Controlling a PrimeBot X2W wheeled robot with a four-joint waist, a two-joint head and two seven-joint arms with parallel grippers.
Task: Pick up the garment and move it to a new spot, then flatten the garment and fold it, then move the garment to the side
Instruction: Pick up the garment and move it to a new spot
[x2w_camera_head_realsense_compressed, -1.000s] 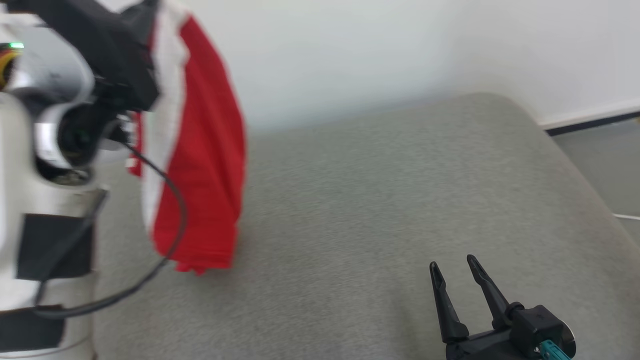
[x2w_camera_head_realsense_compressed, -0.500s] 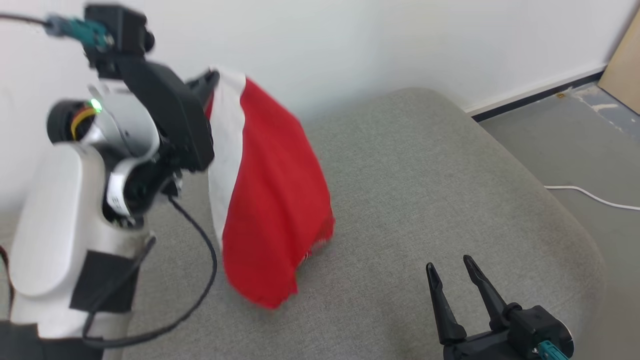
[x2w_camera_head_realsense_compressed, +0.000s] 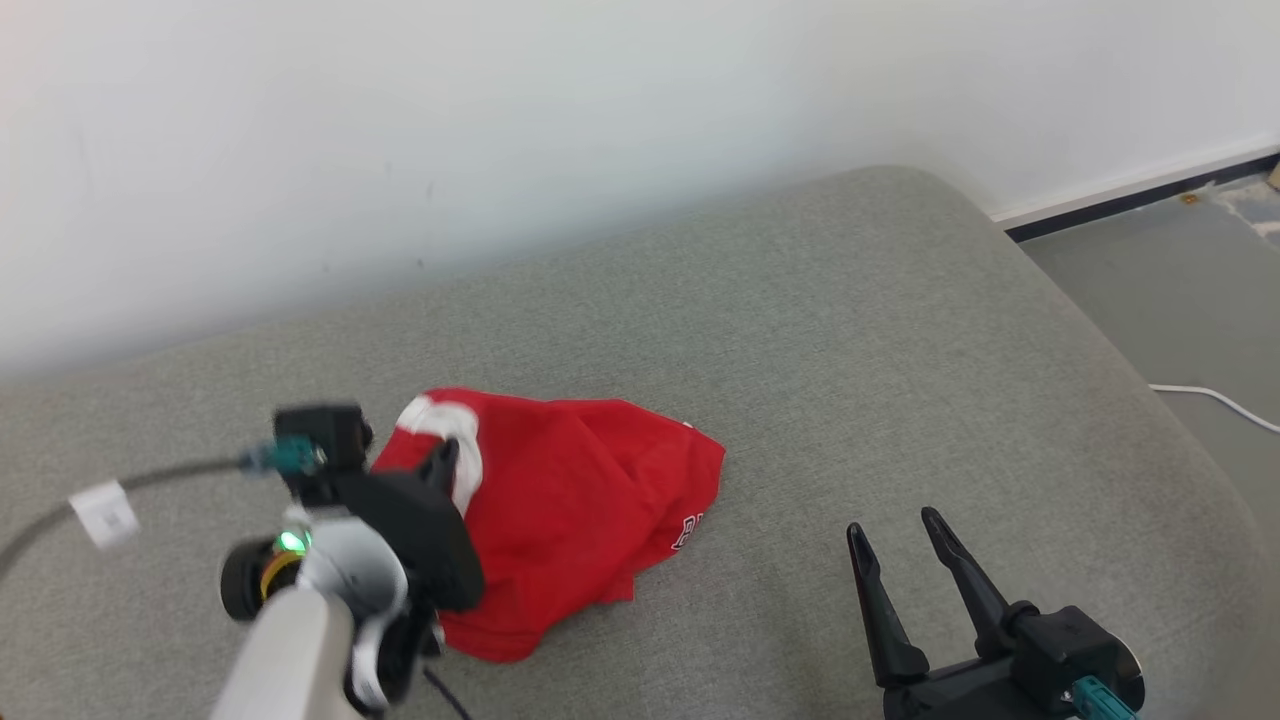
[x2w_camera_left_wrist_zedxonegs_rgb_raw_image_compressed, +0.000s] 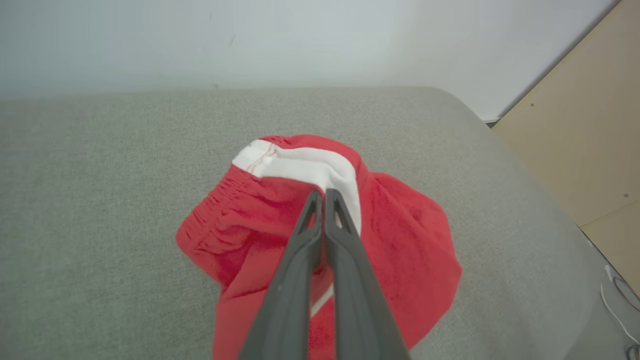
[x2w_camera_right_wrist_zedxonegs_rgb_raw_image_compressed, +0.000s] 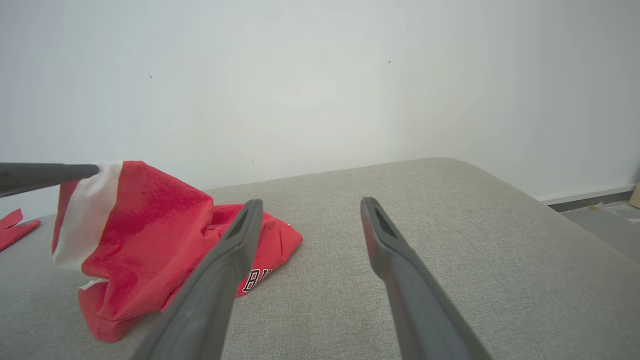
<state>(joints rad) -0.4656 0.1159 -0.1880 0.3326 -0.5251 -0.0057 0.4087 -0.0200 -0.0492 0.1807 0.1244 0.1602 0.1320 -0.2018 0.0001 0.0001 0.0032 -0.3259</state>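
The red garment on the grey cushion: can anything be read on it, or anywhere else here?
"BU": dark letters on the red garment, by its folded edge; the rest is hidden in the folds.
White tag on the cable: too blurred to read.
No other writing can be seen.

1. One red garment (x2w_camera_head_realsense_compressed: 570, 500), with one white band and one patch of dark lettering.
2. One red scrap (x2w_camera_right_wrist_zedxonegs_rgb_raw_image_compressed: 12, 227) at the far left in the right wrist view; I cannot tell whether it is a separate piece.
3. Two grippers, the left gripper (x2w_camera_head_realsense_compressed: 445, 455) and the right gripper (x2w_camera_head_realsense_compressed: 896, 522), each with two dark fingers (x2w_camera_head_realsense_compressed: 882, 600): four in all.
4. Two teal connectors (x2w_camera_head_realsense_compressed: 290, 458), one at each wrist.
5. One green light (x2w_camera_head_realsense_compressed: 292, 542) and one white tag (x2w_camera_head_realsense_compressed: 105, 512), both on the left arm.
6. One grey cushion (x2w_camera_head_realsense_compressed: 850, 350).
7. One white cable (x2w_camera_head_realsense_compressed: 1215, 400) on the floor at the right, one black skirting strip (x2w_camera_head_realsense_compressed: 1130, 205), one tan board (x2w_camera_left_wrist_zedxonegs_rgb_raw_image_compressed: 575, 140).
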